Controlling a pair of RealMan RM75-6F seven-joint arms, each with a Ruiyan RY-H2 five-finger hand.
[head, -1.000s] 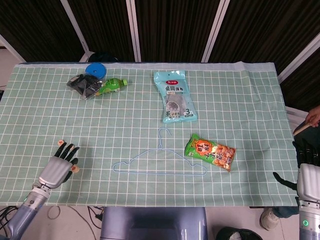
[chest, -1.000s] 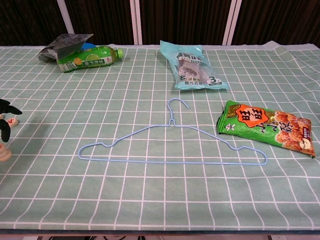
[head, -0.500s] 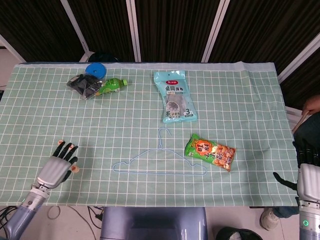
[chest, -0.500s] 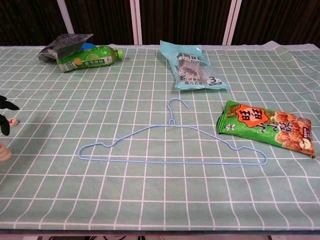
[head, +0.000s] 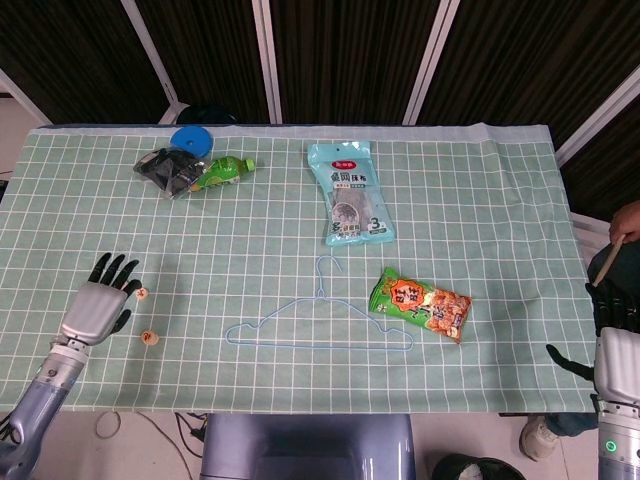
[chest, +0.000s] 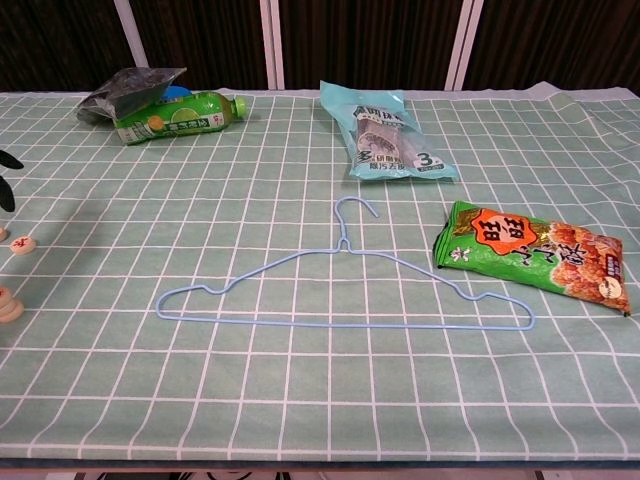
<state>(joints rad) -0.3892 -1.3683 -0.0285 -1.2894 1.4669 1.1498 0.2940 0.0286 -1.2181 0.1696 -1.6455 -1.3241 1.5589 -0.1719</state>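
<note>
**Left robot hand spread beside small round pieces**

The left robot hand (head: 95, 305) hovers over the near-left part of the tabletop (head: 500, 200), fingers spread and holding nothing. Just off its fingertips lies one small round piece (head: 142, 293), pale with a red mark; a second piece (head: 148, 337) lies a little nearer the front edge. Neither is touched by the hand, and they lie apart from each other, the second one stacked on another piece. In the chest view only two dark fingertips show at the left border, with the same pieces (chest: 22, 244) and (chest: 8, 305) one more below them.

The right robot hand (head: 615, 355) hangs off the right end of the tabletop, past the cloth, close to a stick held by a person. Its thumb sticks out to the side, but its fingers are dark against a dark background, so I cannot tell how far it is open.

Everything else lies well away from both hands. A blue wire hanger (head: 320, 325) lies flat in the middle, hook pointing to the far side, with a green-and-orange snack bag (head: 422, 306) just to its right. A pale blue packet (head: 350, 192) lies farther back. In the far-left corner a green bottle (head: 222, 171) lies on its side against a dark bag (head: 165, 168), beside a blue lid (head: 192, 139).
</note>
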